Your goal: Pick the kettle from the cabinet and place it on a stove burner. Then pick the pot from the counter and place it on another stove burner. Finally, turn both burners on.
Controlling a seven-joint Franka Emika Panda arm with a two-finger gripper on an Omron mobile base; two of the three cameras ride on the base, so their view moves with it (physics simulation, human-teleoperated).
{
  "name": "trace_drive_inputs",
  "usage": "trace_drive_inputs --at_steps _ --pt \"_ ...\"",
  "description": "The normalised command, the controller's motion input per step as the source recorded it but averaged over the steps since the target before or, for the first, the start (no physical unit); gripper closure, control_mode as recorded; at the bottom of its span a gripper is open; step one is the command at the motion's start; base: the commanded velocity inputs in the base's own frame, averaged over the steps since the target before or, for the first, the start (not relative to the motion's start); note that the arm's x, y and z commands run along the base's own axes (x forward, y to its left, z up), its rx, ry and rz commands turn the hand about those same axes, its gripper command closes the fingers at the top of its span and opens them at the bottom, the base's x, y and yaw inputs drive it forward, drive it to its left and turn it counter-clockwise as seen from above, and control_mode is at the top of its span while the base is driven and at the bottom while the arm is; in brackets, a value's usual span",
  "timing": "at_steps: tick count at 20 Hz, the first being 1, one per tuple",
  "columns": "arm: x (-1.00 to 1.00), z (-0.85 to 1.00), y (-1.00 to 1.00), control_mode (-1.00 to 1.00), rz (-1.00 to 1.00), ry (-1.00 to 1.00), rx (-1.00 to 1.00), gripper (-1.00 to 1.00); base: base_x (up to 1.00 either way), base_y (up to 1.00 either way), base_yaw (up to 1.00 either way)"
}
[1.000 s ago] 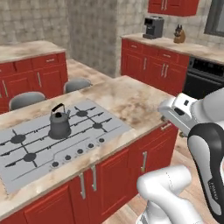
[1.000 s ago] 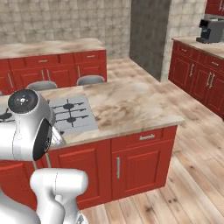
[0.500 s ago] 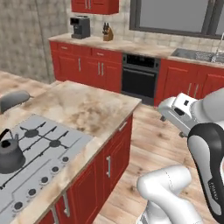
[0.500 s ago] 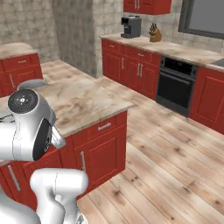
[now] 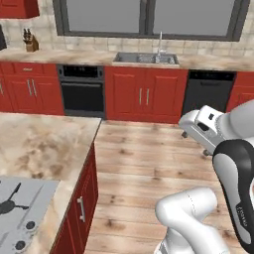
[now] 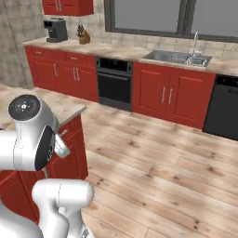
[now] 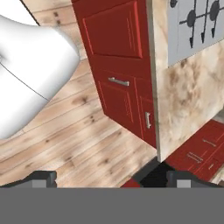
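Observation:
The kettle and the pot are out of view. A corner of the grey cooktop lies at the lower left of the left base view, with a piece of one stove burner grate and two knobs. In the hand view the cooktop sits at the top right with two burners on the marbled island top. My gripper is open, its finger tips wide apart with nothing between them, hanging over the wooden floor beside the island's red doors.
Ahead runs a wall of red low cabinets with a sink, a black oven and a dishwasher. A coffee machine and a knife block stand at the far left. Wooden floor lies between the island and that wall.
The whole picture has swung as the base turns: the cooktop with the kettle on it has slid off to the left and the sink wall has come into view. The gripper stays open.

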Motion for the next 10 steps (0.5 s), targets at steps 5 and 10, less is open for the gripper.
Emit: trace_drive_inputs --at_steps 5,10 --pt "0.00 0.00 0.00 1.00 0.00 0.00 0.00 -1.00 0.00 0.00 -0.65" --pt "0.00 0.00 0.00 1.00 0.00 0.00 0.00 -1.00 0.00 0.00 -0.64"
